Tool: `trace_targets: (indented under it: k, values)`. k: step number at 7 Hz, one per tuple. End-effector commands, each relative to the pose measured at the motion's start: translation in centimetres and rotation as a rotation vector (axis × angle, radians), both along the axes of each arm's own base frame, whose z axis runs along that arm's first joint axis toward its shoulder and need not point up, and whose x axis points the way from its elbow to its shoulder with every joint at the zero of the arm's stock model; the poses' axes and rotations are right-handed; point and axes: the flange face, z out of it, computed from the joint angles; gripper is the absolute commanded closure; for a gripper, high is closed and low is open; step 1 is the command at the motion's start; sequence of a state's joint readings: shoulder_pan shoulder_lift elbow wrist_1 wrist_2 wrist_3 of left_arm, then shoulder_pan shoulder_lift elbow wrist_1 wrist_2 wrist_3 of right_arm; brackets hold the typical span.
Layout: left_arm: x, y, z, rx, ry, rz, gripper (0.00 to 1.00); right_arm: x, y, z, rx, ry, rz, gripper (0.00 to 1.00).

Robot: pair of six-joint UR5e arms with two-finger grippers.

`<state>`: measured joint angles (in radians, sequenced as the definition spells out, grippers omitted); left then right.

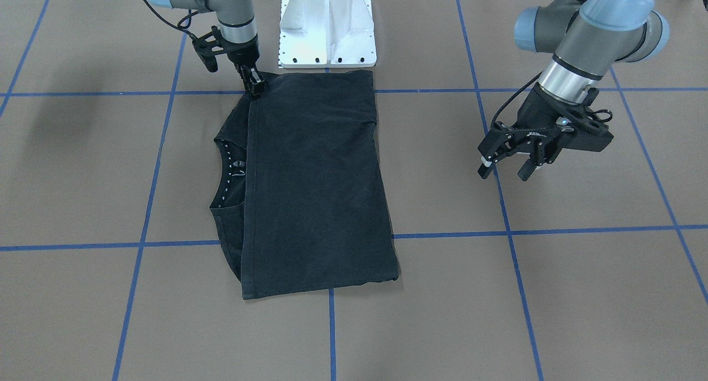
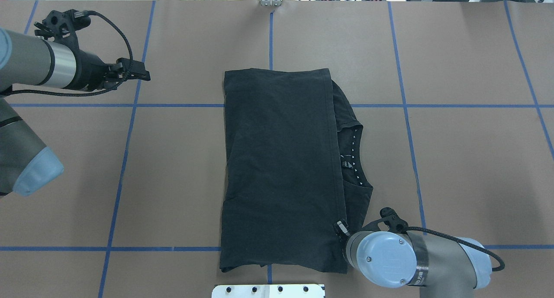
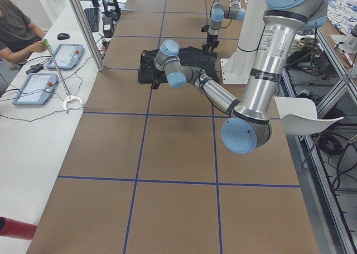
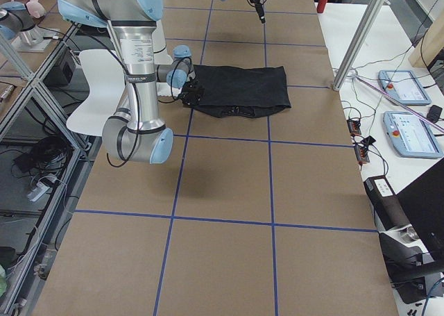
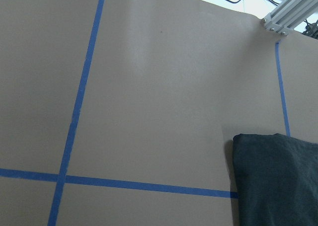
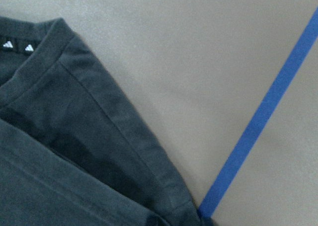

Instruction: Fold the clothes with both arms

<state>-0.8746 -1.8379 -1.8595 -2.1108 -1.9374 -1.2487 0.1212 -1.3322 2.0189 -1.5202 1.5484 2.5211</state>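
One black T-shirt [image 1: 315, 176], folded over on itself, lies flat at ctr of the brown table [image 1: 581, 292]. Directions per front-facing view.

- Shirt: top layer covers most of the garment. The collar [image 1: 229, 173], with white triangles inside, shows at the shirt's 9 o'clock side. The 12 o'clock edge is just beside the white base mount [image 1: 326, 27].
- Right gripper [image 1: 255, 87]: at the shirt's 11 o'clock corner, pointing down, tips touching the folded edge. Jaws about half open, closing. Cannot tell whether cloth is pinched between them. Its wrist cam shows collar and hem close up, with blue tape [image 6: 258, 121] toward 4 o'clock.
- Left gripper [image 1: 505, 172]: at 3 o'clock of the shirt, well apart from it, above bare table. Jaws spread wide, holding nothing. Its wrist cam shows a shirt corner at 5 o'clock of frame.
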Motion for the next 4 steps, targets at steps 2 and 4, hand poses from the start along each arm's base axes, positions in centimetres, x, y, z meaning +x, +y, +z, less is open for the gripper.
trace_targets:
  k: [2,4]
  values:
    - [-0.46,0.3,-0.24,0.005,0.005,-0.003,0.0,0.21,-0.19,-0.55,0.013,-0.011,0.02,1.0]
    - [-0.2,0.39,-0.26,-0.003,0.009,-0.003,0.0,0.3,-0.18,-0.45,0.017,-0.009,0.016,1.0]
